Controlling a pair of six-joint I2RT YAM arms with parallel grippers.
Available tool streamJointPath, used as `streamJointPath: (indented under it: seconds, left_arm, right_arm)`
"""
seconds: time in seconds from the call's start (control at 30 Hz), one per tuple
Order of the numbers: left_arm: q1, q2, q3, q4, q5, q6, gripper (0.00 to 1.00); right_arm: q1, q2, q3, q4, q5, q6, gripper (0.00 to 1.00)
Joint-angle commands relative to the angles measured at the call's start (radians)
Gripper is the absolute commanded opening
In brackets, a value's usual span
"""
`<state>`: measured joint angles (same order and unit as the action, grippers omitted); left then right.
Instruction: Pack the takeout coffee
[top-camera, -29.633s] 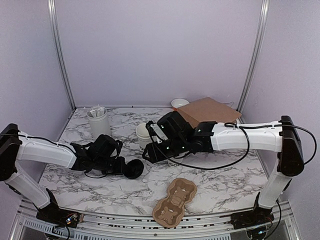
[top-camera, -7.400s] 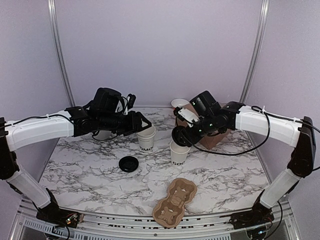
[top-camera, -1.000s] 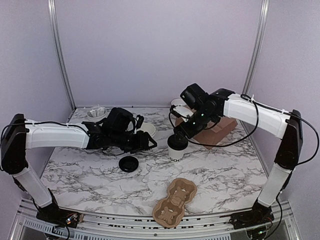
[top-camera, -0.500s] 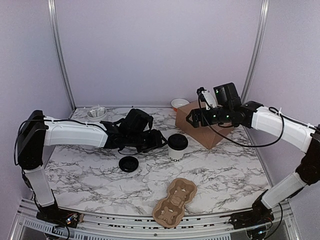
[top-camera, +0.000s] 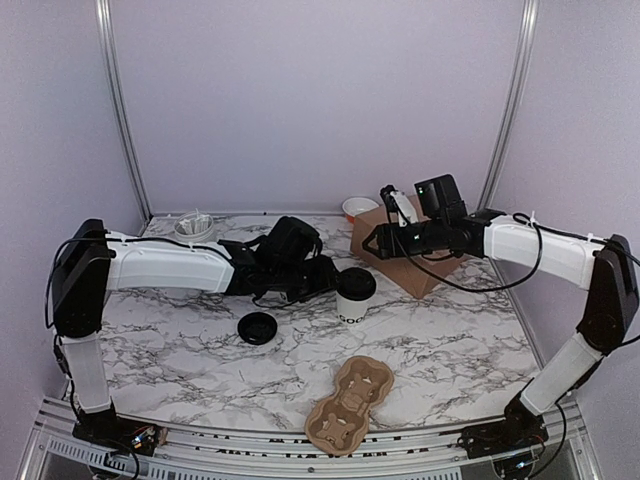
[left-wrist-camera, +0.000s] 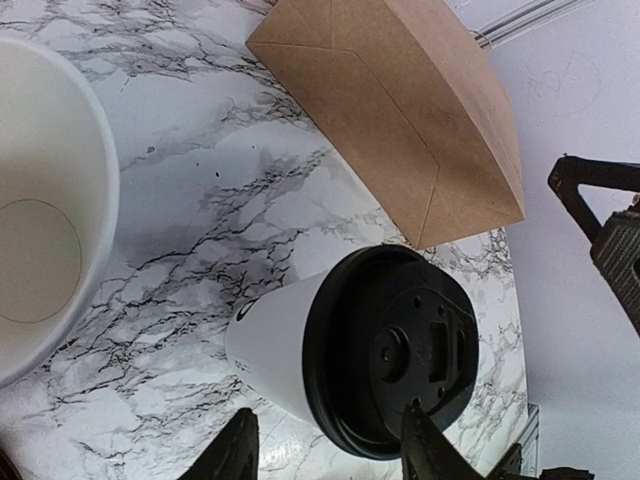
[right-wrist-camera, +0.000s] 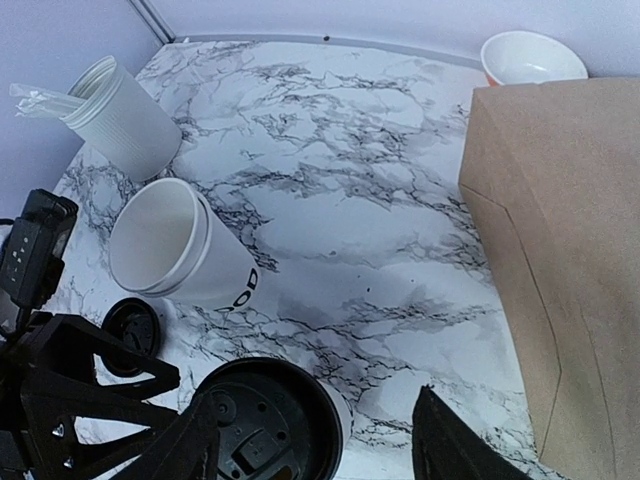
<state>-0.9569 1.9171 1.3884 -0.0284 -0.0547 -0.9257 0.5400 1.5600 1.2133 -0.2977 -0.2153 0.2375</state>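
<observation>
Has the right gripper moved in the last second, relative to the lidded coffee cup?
Yes. The right gripper has left the lidded cup, which stayed put, and drawn back to the right, over the brown paper bag.

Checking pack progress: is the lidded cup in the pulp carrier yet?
No, the lidded cup stands on the marble table, apart from the pulp carrier near the front edge.

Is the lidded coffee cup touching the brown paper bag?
Apart. The right wrist view shows a strip of marble tabletop between the lidded coffee cup and the brown paper bag; the top view agrees.
</observation>
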Motion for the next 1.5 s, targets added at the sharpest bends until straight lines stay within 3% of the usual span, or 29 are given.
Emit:
streamJointPath:
  seconds: [0.0, 0.37, 0.97, 1.47]
  left_arm:
    - [-0.007, 0.029, 0.027, -0.025, -0.022, -0.006, 0.49]
    - [-0.009, 0.035, 0.037, -0.019, -0.020, 0.000, 0.49]
    - [-0.009, 0.083, 0.069, -0.024, -0.004, 0.004, 0.49]
    - [-0.009, 0.064, 0.026, -0.032, -0.014, 0.007, 0.49]
  right_arm:
    - [0.002, 0.020, -0.010, 0.062, -0.039, 0.012, 0.60]
    - [0.002, 0.074, -0.053, 0.106, -0.101, 0.024, 0.47]
    - [0.004, 0.073, -0.139, 0.124, -0.083, 0.062, 0.33]
    - [0.043, 0.057, -0.220, 0.142, -0.077, 0.131, 0.27]
